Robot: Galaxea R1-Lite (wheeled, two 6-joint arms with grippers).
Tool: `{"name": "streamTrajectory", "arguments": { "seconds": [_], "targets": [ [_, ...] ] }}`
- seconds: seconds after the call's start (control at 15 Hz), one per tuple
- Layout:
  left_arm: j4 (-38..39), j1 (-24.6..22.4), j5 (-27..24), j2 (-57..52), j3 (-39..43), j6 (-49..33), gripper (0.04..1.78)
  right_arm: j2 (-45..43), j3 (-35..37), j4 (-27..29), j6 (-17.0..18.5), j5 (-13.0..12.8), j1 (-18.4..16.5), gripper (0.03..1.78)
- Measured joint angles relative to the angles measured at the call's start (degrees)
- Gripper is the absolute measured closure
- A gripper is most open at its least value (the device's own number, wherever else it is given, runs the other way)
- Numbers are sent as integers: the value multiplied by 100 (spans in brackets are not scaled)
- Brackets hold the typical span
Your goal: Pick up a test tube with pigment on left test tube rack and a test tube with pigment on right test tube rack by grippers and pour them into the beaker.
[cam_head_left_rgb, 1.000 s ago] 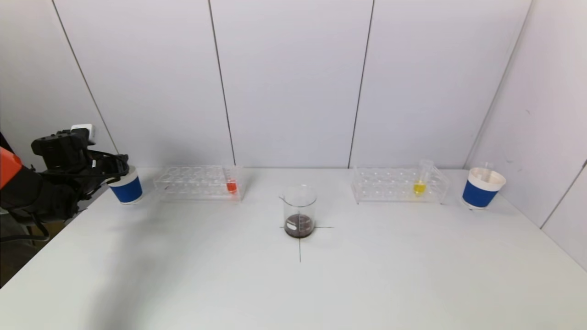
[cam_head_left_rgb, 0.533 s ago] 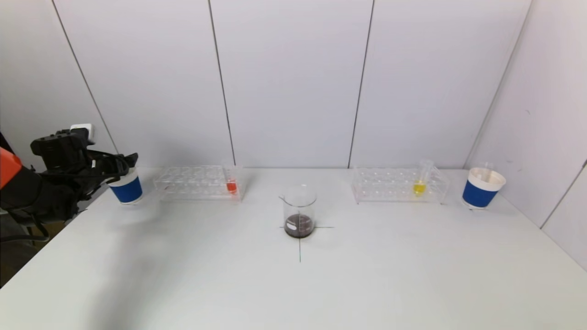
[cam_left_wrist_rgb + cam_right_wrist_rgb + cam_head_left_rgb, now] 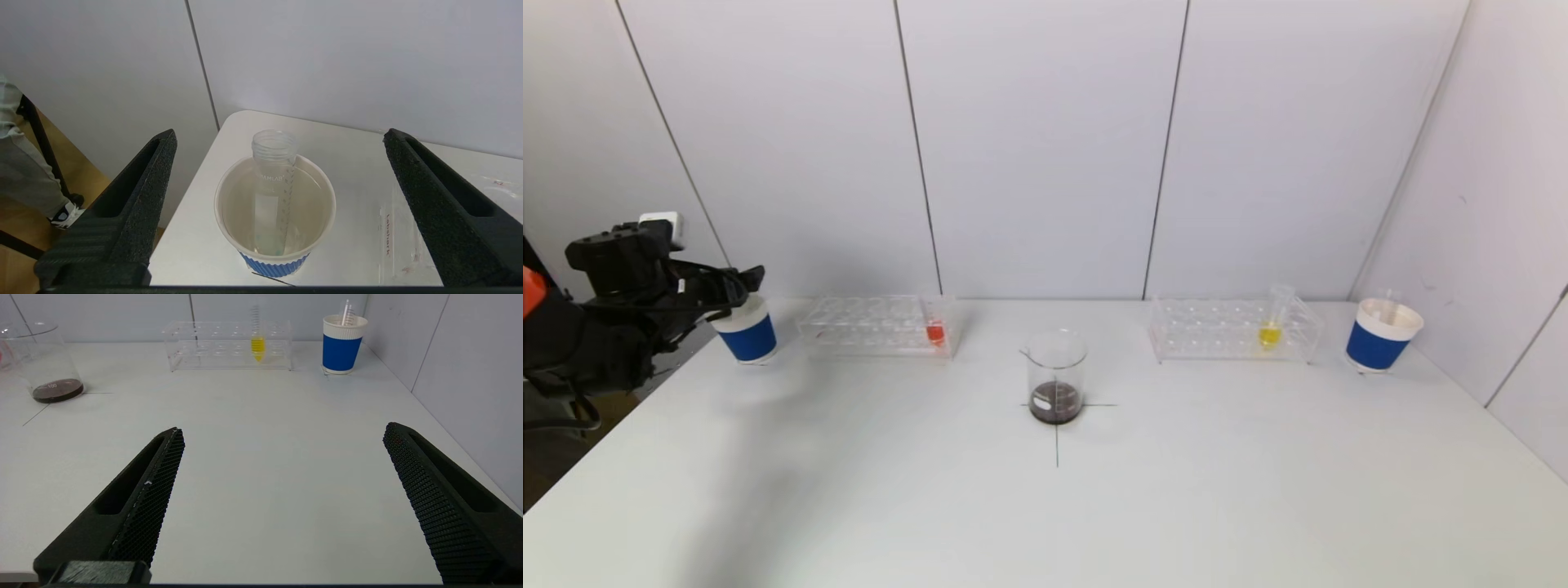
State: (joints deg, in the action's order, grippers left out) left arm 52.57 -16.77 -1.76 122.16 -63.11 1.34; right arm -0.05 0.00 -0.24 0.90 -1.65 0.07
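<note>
My left gripper point(image 3: 745, 284) hovers open just above the left blue paper cup point(image 3: 746, 333) at the table's far left. From the left wrist, the open gripper point(image 3: 280, 134) has its jaws wide on either side of that cup point(image 3: 278, 267), where an empty clear test tube point(image 3: 273, 163) leans free. A red-pigment tube point(image 3: 935, 331) stands in the left rack point(image 3: 866, 325), and a yellow-pigment tube point(image 3: 1270, 331) in the right rack point(image 3: 1225, 331). The beaker point(image 3: 1056, 377) at mid-table holds dark liquid. My right gripper point(image 3: 282, 430) is open and empty, well above bare table, facing the yellow tube point(image 3: 257, 347).
A second blue paper cup point(image 3: 1382, 335) with an empty tube stands at the far right, beside the side wall. The left cup sits close to the table's left edge and back corner. A black cross is drawn on the table under the beaker.
My left gripper has opened and let go of the empty tube, which now rests in the left cup. The gripper has risen slightly above the cup.
</note>
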Motion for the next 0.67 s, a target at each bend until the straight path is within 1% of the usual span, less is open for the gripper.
{"name": "streamTrajectory", "arguments": {
  "seconds": [0.27, 0.47, 0.67],
  "targets": [
    [-26, 7, -88, -656, 338, -2, 6, 0, 0, 0, 0, -2, 0, 4],
    [-34, 60, -372, -1425, 831, -93, 6, 0, 0, 0, -2, -2, 0, 4],
    [-65, 201, -466, -2253, 1425, -211, 6, 0, 0, 0, -2, -2, 0, 4]
  ]
}}
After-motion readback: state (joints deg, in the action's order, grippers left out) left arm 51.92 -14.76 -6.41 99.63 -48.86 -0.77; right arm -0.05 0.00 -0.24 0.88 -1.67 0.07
